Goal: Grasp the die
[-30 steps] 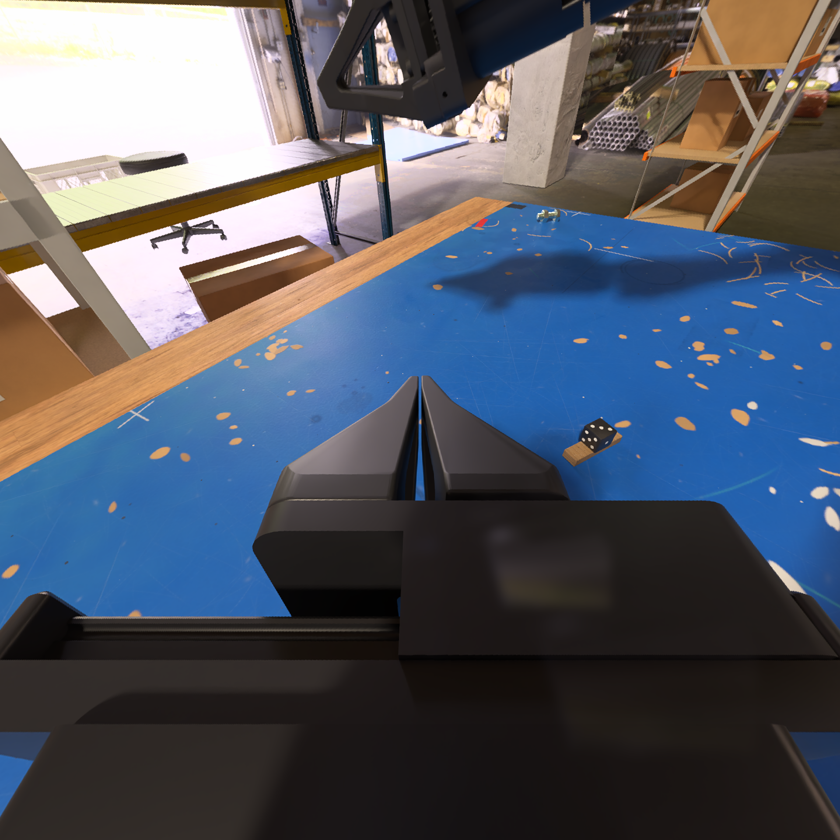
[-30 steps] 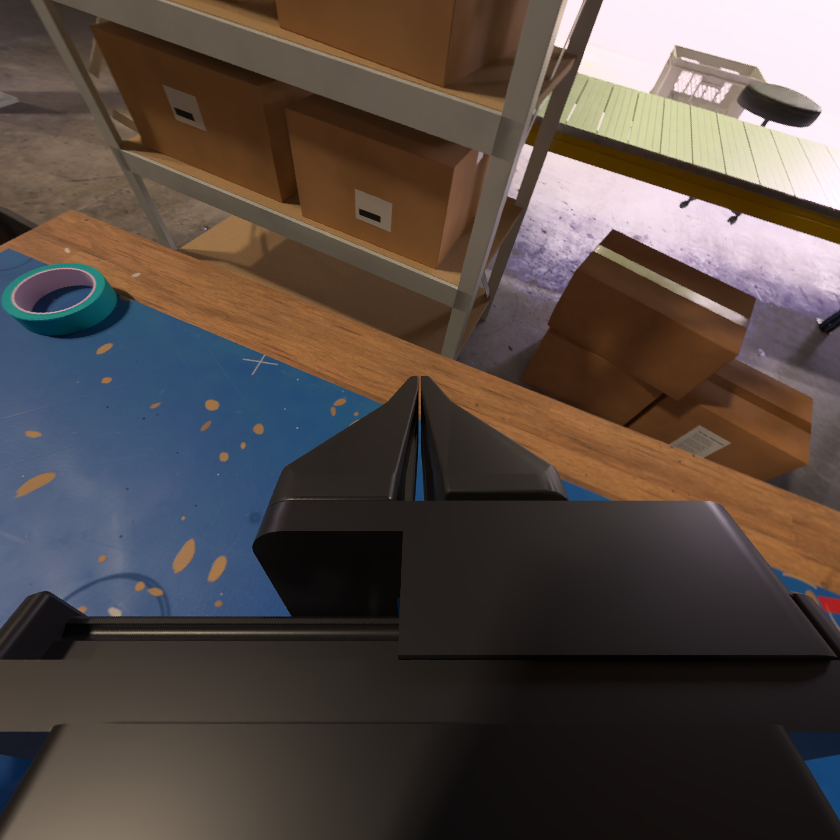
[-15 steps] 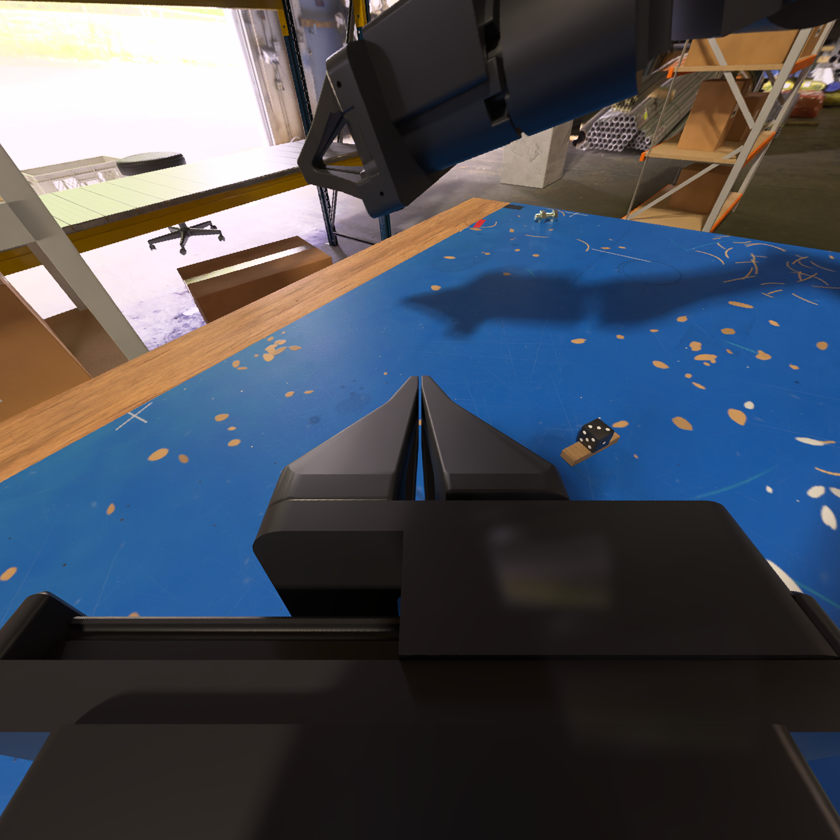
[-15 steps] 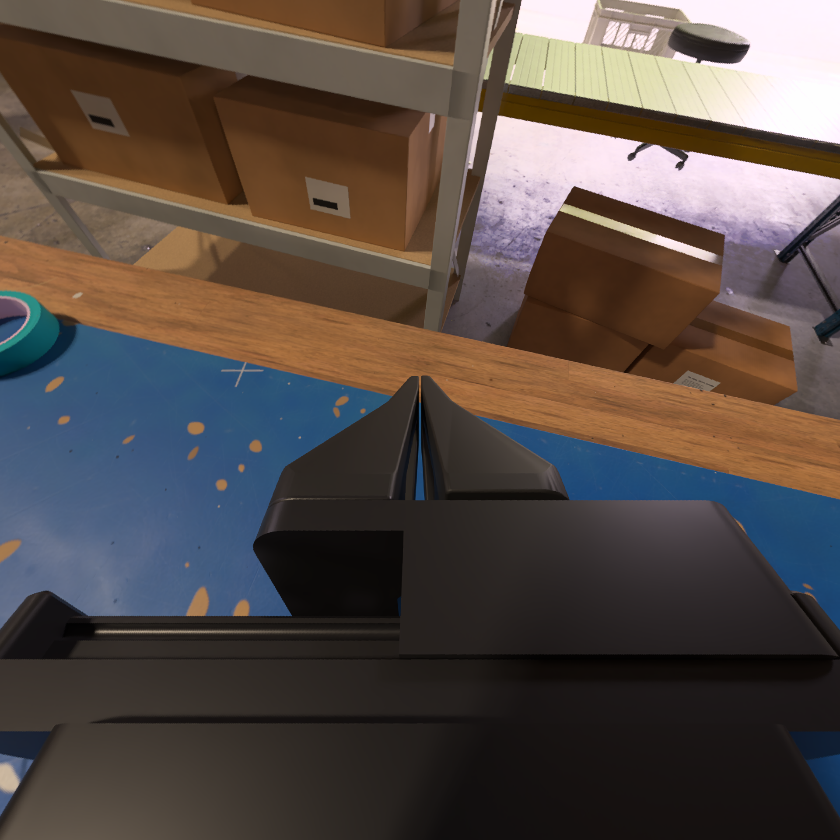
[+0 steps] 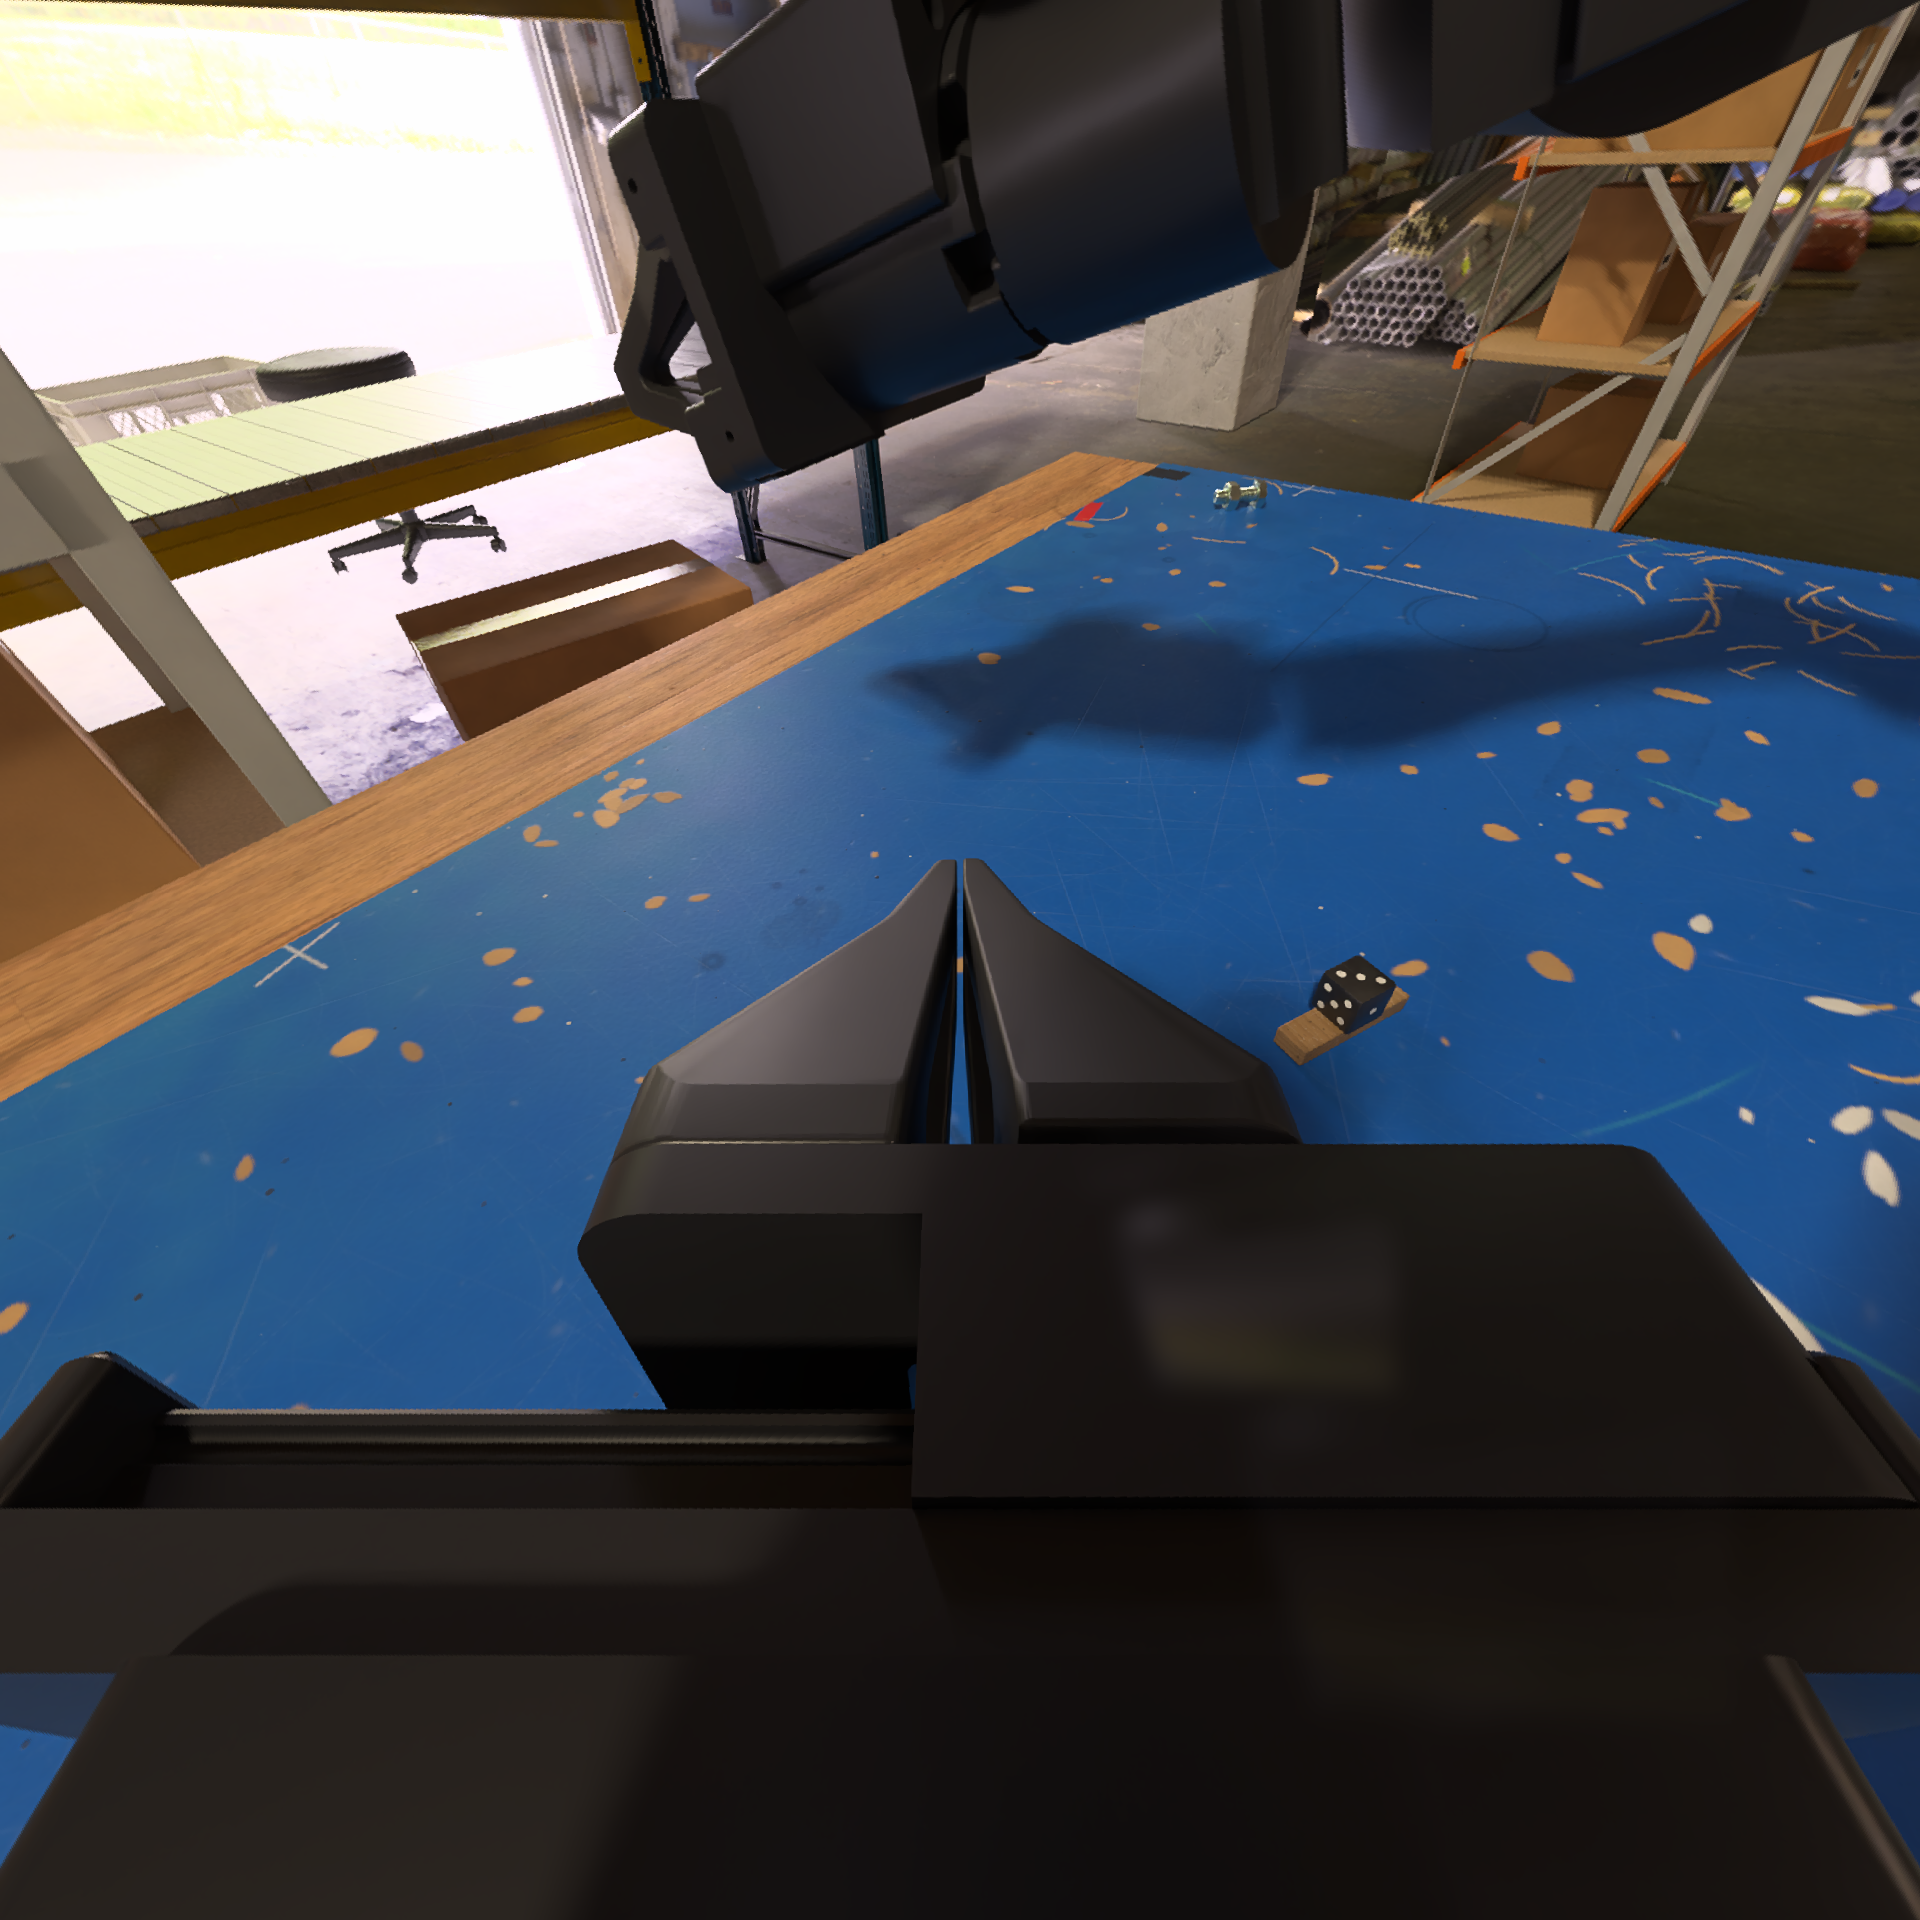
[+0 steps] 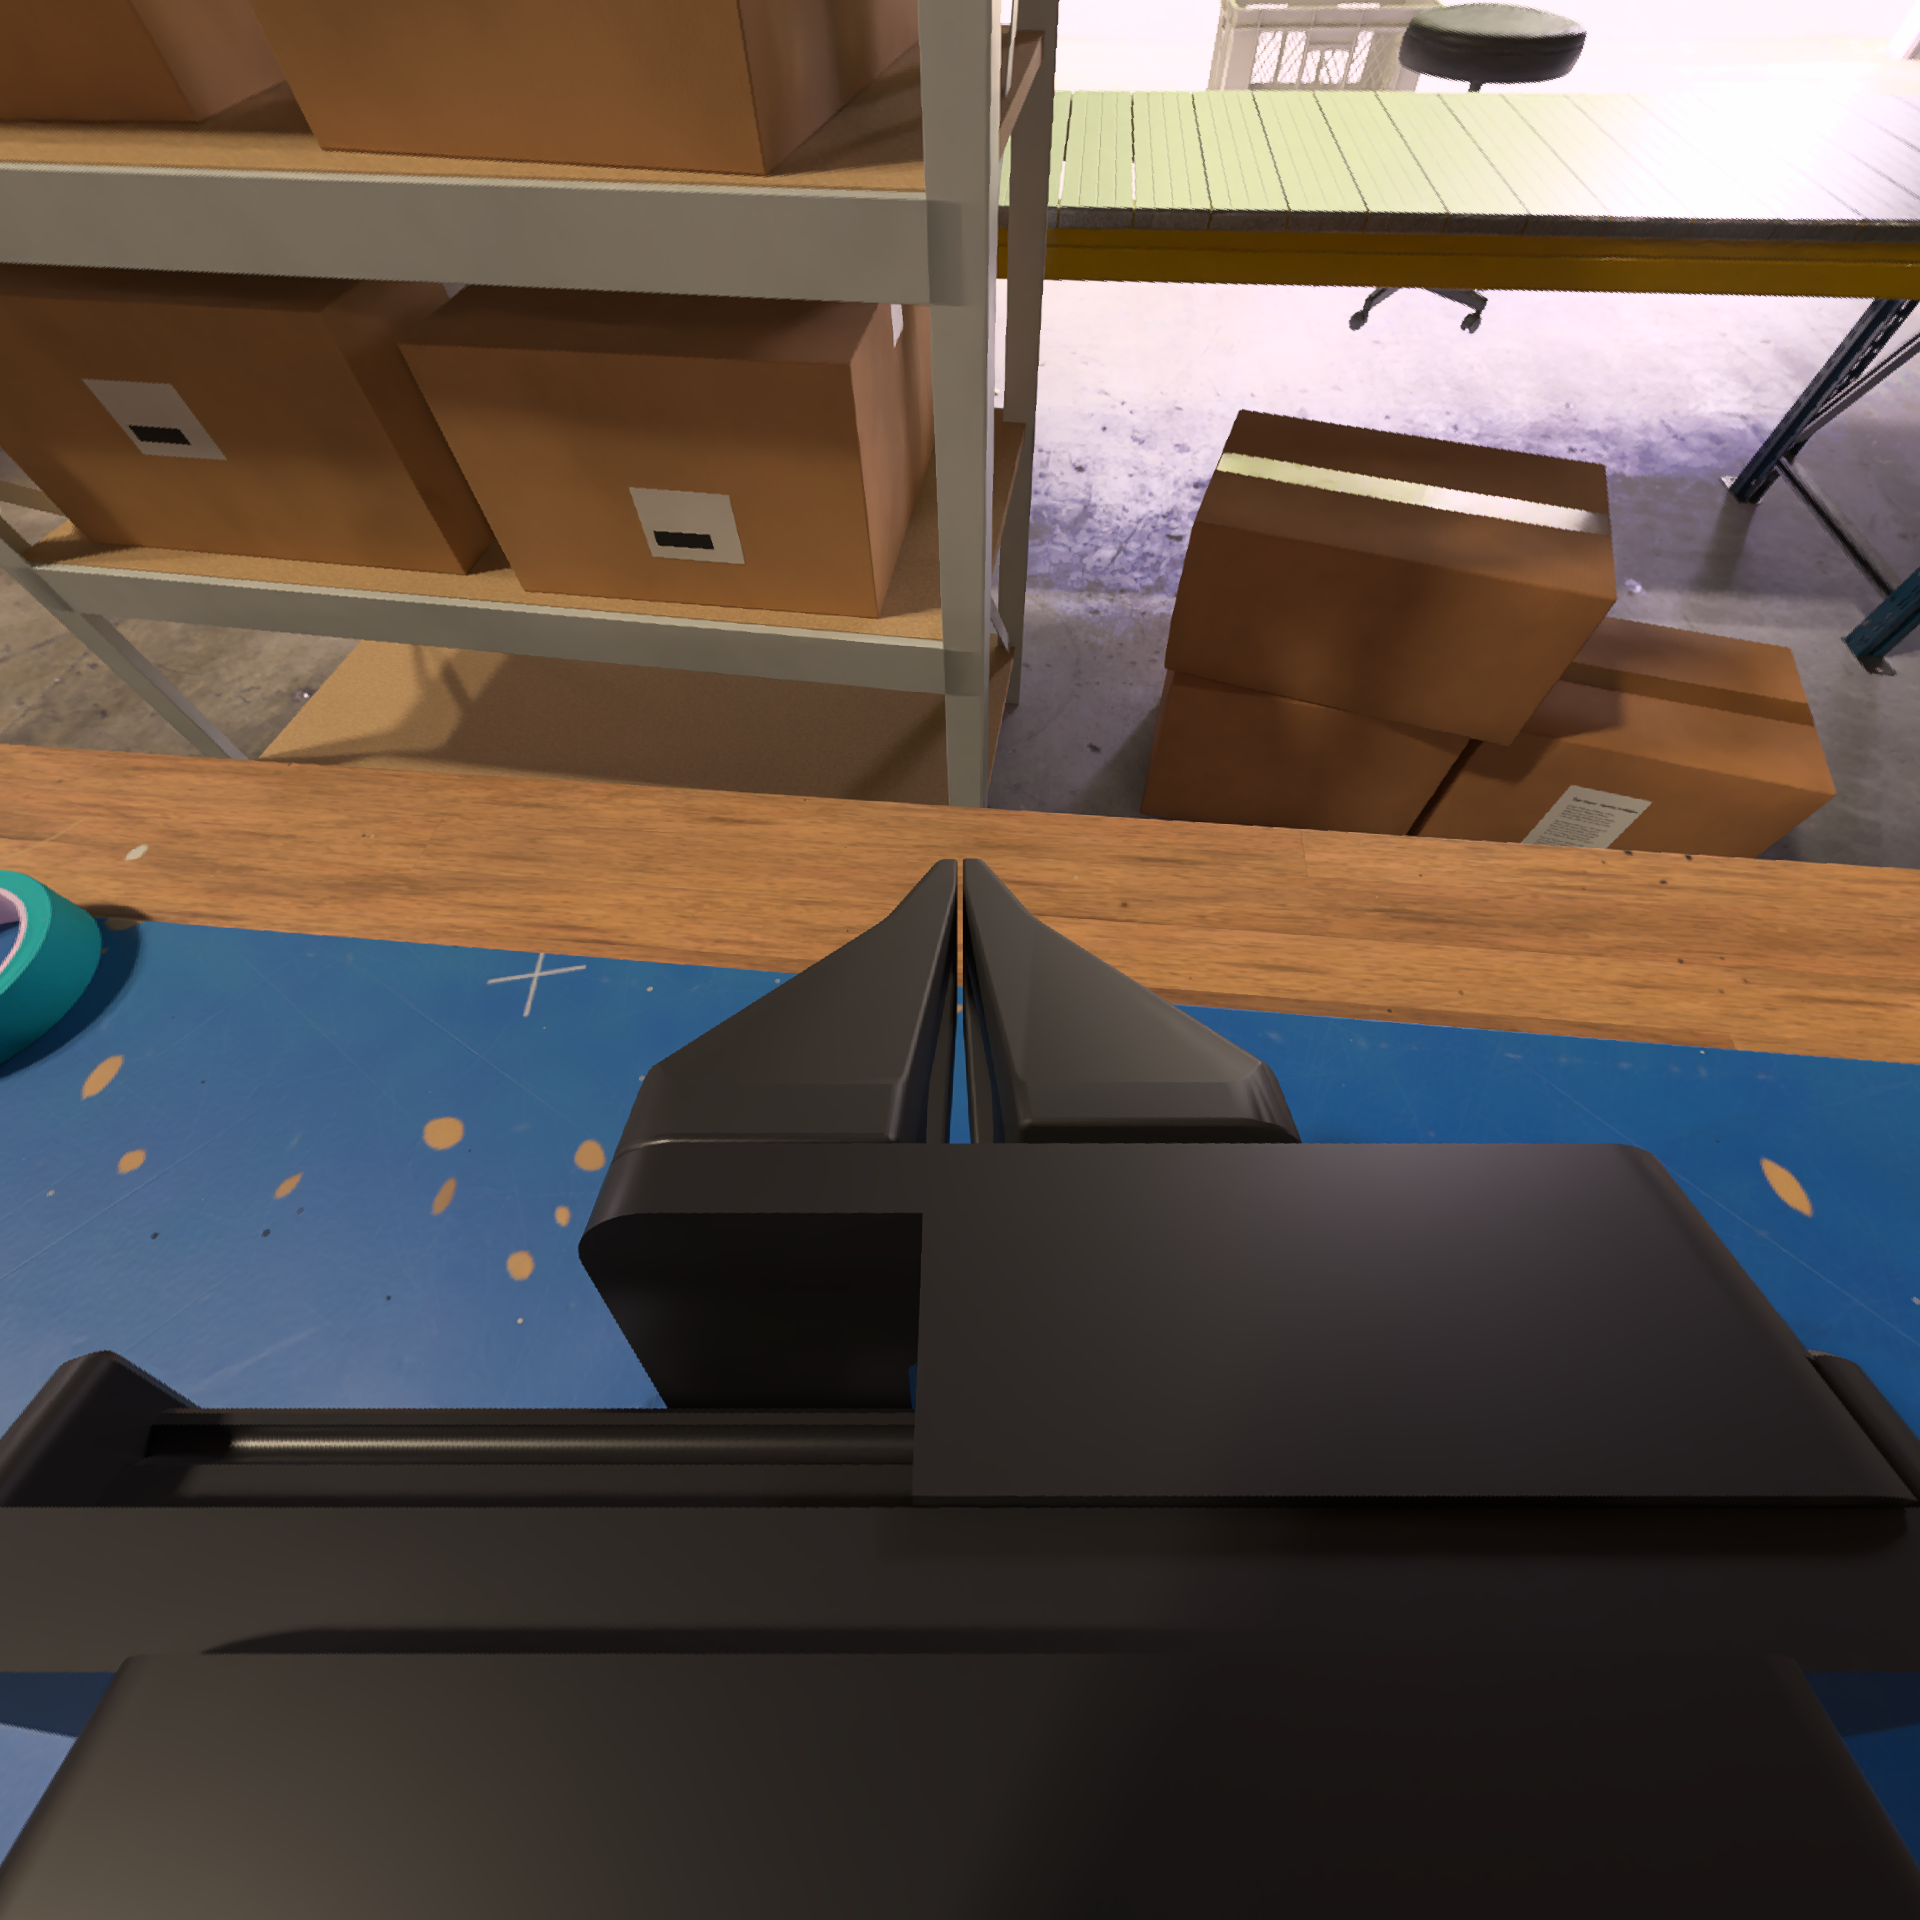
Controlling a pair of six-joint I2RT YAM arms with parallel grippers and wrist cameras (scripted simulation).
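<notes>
Die sits on a small wooden block, right of the closed, empty left tool; right tool likewise closed, empty.

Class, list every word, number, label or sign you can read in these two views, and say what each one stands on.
No text can be read, so nothing is quoted.
Right label on a shelf box: only a black bar, no letters.
Left label on a shelf box: the same.
Sheet on a floor box: print too small to read.
Die: white pips, no numerals.
Cross on the mat: a chalk-like mark, not a letter.
</notes>
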